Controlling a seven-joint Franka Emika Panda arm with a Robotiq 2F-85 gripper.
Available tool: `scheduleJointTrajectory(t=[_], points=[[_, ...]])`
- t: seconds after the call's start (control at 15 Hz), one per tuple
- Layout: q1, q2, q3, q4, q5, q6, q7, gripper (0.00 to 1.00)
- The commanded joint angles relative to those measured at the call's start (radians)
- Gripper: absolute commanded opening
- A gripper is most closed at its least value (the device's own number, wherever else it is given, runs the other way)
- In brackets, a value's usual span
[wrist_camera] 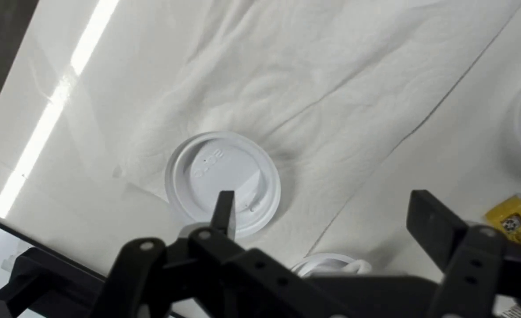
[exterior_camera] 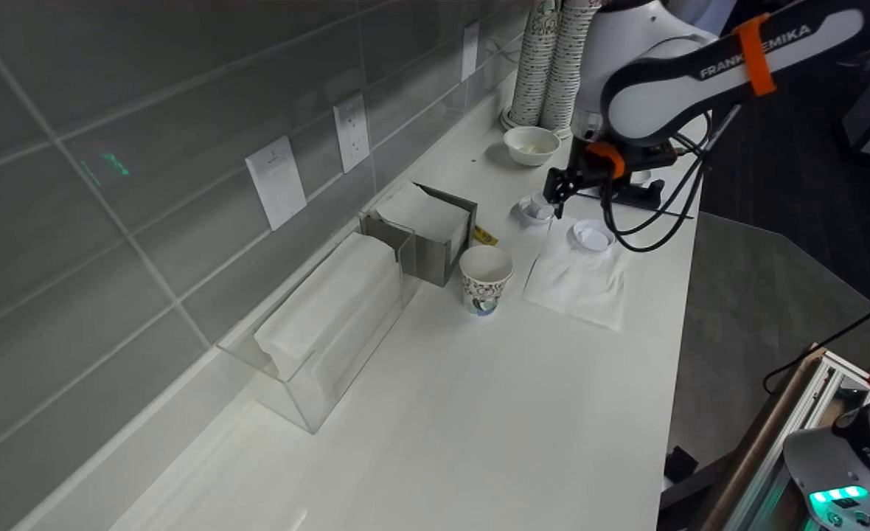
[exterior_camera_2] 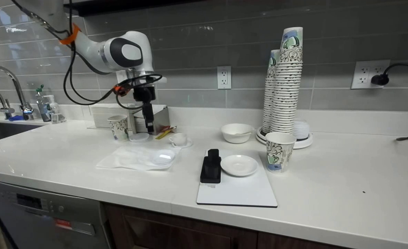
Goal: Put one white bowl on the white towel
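Observation:
A white bowl (exterior_camera_2: 237, 134) with a utensil in it stands near the back wall. It also shows in an exterior view (exterior_camera: 527, 151) and is out of the wrist view. The white towel (exterior_camera_2: 121, 160) lies flat and wrinkled on the counter (exterior_camera: 582, 295), and it fills much of the wrist view (wrist_camera: 322, 84). A round white lid (wrist_camera: 220, 172) rests on the towel near one end, also seen in both exterior views. My gripper (wrist_camera: 322, 203) is open and empty, above the edge of the towel (exterior_camera_2: 149, 128). Its left finger overlaps the lid in the wrist view.
A small white cup on a saucer (exterior_camera_2: 179, 139) sits just under the gripper area. Another lid (exterior_camera_2: 139, 137), a paper cup (exterior_camera: 486, 276), napkin holders (exterior_camera: 346, 295) and a yellow packet (wrist_camera: 514, 221) lie nearby. A white board (exterior_camera_2: 240, 193) bears a black device and saucer. Tall cup stacks (exterior_camera_2: 287, 90) stand behind.

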Motion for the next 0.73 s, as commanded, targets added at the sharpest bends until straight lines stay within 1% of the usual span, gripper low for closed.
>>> scheduleJointTrajectory(t=[0.0,0.07,0.13,0.33,0.4,0.47,0.67], points=[[-0.046,-0.22,-0.026,-0.223,0.173,0.064,-0.271,1.0],[-0.052,-0.273,-0.036,-0.268,0.208,0.054,-0.352,1.0],[-0.057,-0.317,-0.048,-0.302,0.208,0.031,-0.43,1.0],[-0.057,-0.419,-0.091,-0.37,0.257,-0.01,-0.657,1.0],[-0.063,-0.322,-0.065,-0.3,0.208,0.004,-0.533,1.0],[-0.066,-0.347,-0.071,-0.317,0.212,0.002,-0.555,1.0],[-0.066,-0.341,-0.067,-0.315,0.212,0.003,-0.548,1.0]])
